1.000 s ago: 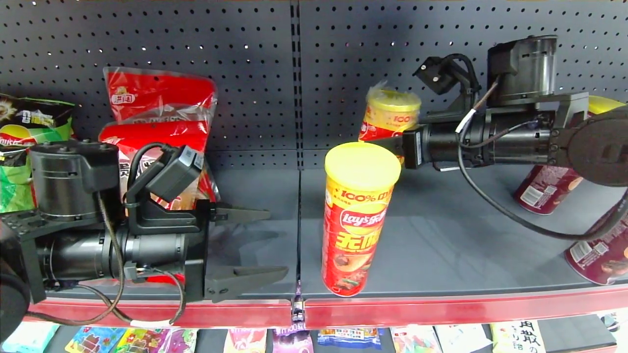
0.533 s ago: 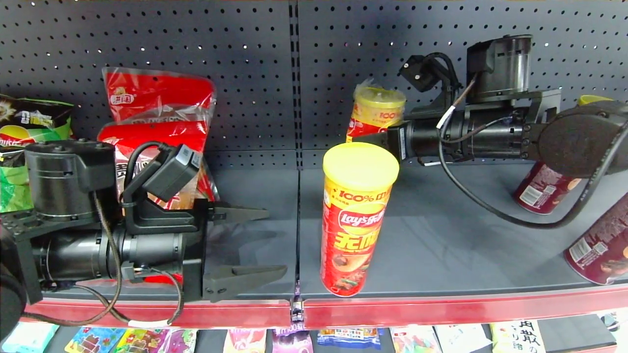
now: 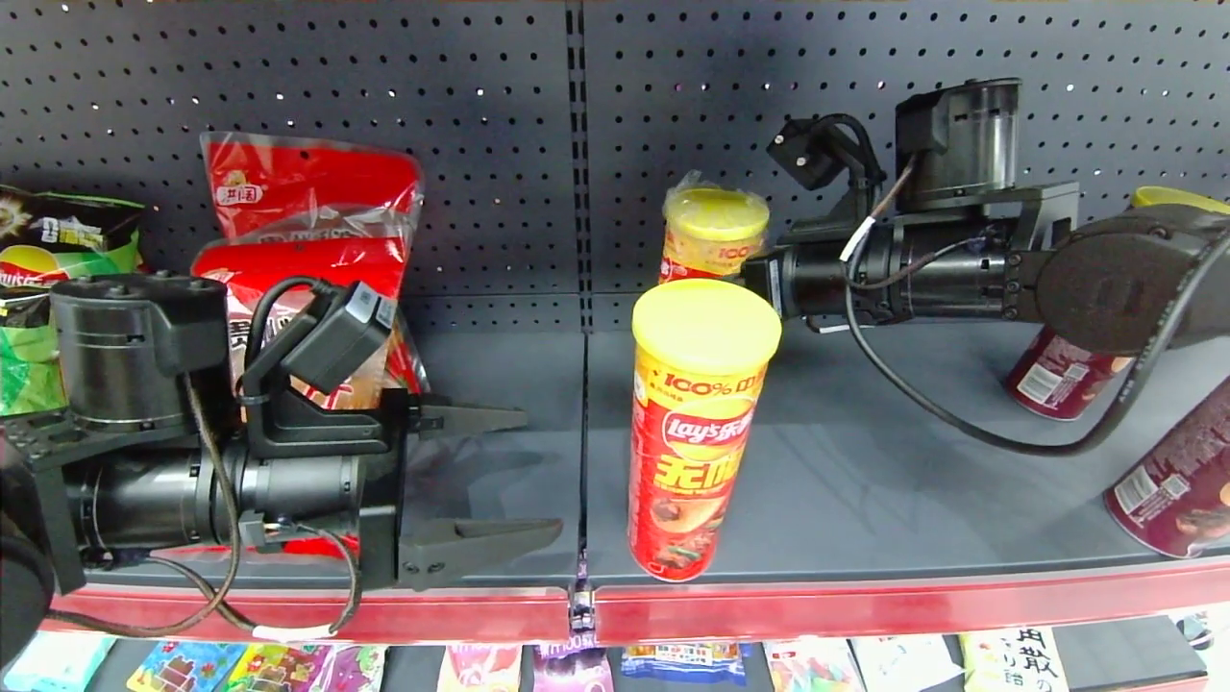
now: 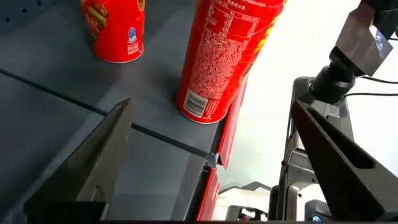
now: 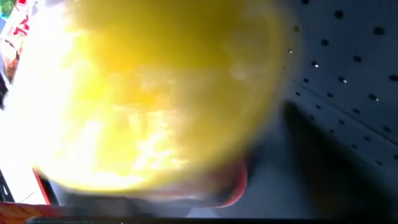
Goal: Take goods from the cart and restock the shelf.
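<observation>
Shelf (image 3: 865, 601): the red strip is the front edge, with the grey deck behind it. Left gripper (image 3: 544, 473) sits low at the near left of the deck, pointing right. Its jaws are spread wide with nothing between them.

Just right of its fingertips (image 3: 553, 529), near the front edge at the centre seam, is the front can (image 3: 701, 432). It's red with a yellow lid, upright on the deck, and neither gripper touches it. Left wrist view puts its base right at the deck's front lip.

Near right: dark red can (image 3: 1172, 490), tilted, cut off by the frame edge. Farther back on the right is a second dark red can (image 3: 1062, 375), also tilted, partly under the right arm.

Far centre, behind the front can: rear can (image 3: 716, 235), same red/yellow type, clear wrap over the lid, about upright. Right gripper (image 3: 735, 272) comes in from the right and is opening to release it on the side below the lid. Its fingers are mostly hidden behind the front can's lid. Right wrist view has the yellow lid right up against the camera. Left wrist view shows the rear can's base down at deck level, but I can't confirm contact with the deck.

Far left: red bag (image 3: 307, 221) stands leaning on the pegboard (image 3: 480, 115), with a green bag (image 3: 48, 288) beside it at the left edge.
</observation>
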